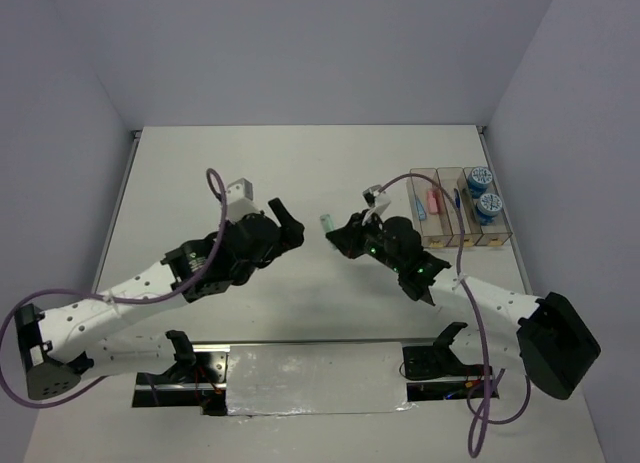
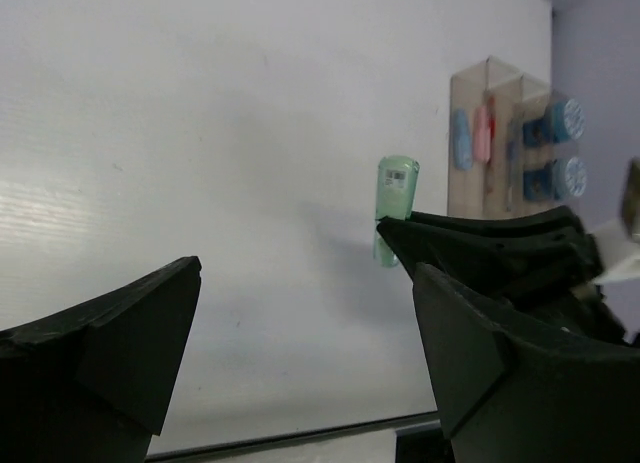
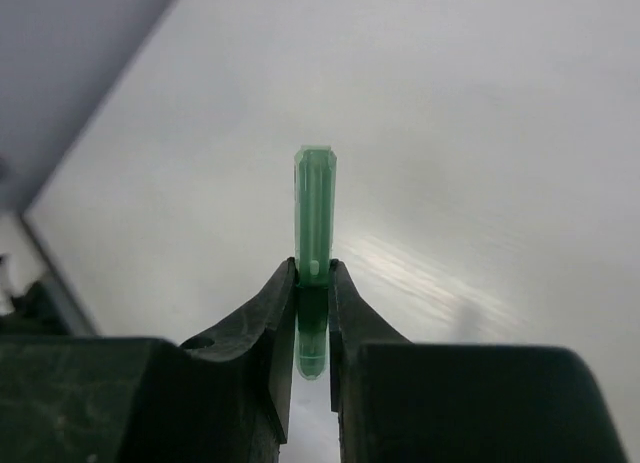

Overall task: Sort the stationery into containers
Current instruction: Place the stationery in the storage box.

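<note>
My right gripper [image 1: 336, 235] is shut on a small green oblong piece [image 3: 315, 203], which sticks out past the fingertips above the table; it also shows in the top view [image 1: 326, 223] and in the left wrist view [image 2: 395, 198]. Three joined clear bins [image 1: 437, 241] stand at the right. The left bin holds a blue piece [image 1: 419, 209] and a pink piece [image 1: 434, 200]. The middle bin holds a thin pen [image 1: 459, 205]. The right bin holds two blue-and-white rolls [image 1: 486, 193]. My left gripper [image 1: 285, 221] is open and empty, left of the green piece.
The white table's [image 1: 300, 163] back edge meets grey walls. A taped strip [image 1: 315, 378] lies along the near edge between the two arm bases. The bins also show far right in the left wrist view [image 2: 500, 133].
</note>
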`<state>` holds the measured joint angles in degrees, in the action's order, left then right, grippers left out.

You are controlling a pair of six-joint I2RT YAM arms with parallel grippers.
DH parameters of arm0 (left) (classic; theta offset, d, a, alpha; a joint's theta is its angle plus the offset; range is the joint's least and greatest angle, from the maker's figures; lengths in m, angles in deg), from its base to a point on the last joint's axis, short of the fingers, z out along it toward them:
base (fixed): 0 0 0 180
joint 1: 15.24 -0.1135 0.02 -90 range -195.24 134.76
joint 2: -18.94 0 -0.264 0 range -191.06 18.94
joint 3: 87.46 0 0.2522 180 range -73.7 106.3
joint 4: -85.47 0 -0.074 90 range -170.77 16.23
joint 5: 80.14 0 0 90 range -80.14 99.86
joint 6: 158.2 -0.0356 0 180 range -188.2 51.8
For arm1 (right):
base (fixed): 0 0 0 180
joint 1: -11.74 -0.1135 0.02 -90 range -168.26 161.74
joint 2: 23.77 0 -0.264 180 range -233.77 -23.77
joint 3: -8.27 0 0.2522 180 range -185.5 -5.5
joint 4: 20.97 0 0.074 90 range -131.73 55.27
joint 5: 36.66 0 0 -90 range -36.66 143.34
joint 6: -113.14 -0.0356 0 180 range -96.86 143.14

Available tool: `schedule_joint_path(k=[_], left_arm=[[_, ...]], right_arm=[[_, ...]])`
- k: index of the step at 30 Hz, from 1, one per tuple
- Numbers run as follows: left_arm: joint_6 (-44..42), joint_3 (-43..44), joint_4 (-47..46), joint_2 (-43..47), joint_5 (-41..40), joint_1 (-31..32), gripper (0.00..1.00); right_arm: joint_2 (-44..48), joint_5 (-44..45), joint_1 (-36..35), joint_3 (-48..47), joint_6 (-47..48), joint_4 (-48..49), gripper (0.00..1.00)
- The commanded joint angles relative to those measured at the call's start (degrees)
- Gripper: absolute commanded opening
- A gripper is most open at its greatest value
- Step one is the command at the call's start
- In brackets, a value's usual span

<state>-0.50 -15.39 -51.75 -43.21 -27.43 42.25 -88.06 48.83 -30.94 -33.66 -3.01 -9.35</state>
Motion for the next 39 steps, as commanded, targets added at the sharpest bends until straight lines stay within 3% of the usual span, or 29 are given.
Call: schedule_joint_path(k=[1, 6, 11, 18, 23, 27, 29, 30, 32, 33, 39], left_arm=[[-1.25, 9.70, 14.53, 4.40, -10.59, 0.16, 0.99], [-12.21, 11.92, 21.69, 10.20, -14.38, 0.07, 0.99], [-15.84, 7.54, 27.49, 16.69, -14.38, 0.07, 0.99], [-19.01, 0.85, 29.16, 23.21, -13.24, 0.07, 0.99], [-20.05, -1.70, 27.42, 26.72, -13.15, -0.01, 0.99], [-20.07, -2.49, 26.53, 27.96, -13.06, -0.01, 0.99], [-20.15, -2.67, 26.44, 28.31, -12.98, -0.01, 0.99], [-20.15, -2.76, 26.36, 28.40, -12.97, 0.07, 0.99], [-19.98, -2.67, 26.27, 28.23, -13.06, -0.01, 0.99], [-19.80, -2.41, 26.36, 27.79, -13.06, -0.01, 0.99], [-17.08, 0.31, 30.31, 23.23, -15.86, -0.01, 0.99]], right_arm=[[2.94, -0.15, 10.29, -2.59, 8.64, -11.79, 0.00], [-1.96, 6.95, 24.37, -15.73, 22.61, -30.28, 0.00], [-7.07, 8.46, 37.03, -24.83, 22.47, -38.74, 0.00], [-14.88, 15.50, 39.85, -31.95, 23.69, -42.79, 0.01], [-16.48, 11.46, 41.62, -30.64, 21.76, -41.74, 0.15], [-18.14, 12.07, 41.71, -30.46, 21.41, -42.08, 0.18], [-18.15, 10.24, 41.71, -30.64, 21.23, -42.44, 0.31], [-17.54, 9.88, 41.71, -30.72, 20.97, -42.61, 0.44], [-16.49, 8.57, 41.71, -30.55, 20.18, -42.61, 0.58], [-15.35, 8.99, 41.71, -30.55, 19.65, -42.61, 0.99], [-9.91, 9.27, 41.53, -32.22, 18.60, -46.91, 1.00]])
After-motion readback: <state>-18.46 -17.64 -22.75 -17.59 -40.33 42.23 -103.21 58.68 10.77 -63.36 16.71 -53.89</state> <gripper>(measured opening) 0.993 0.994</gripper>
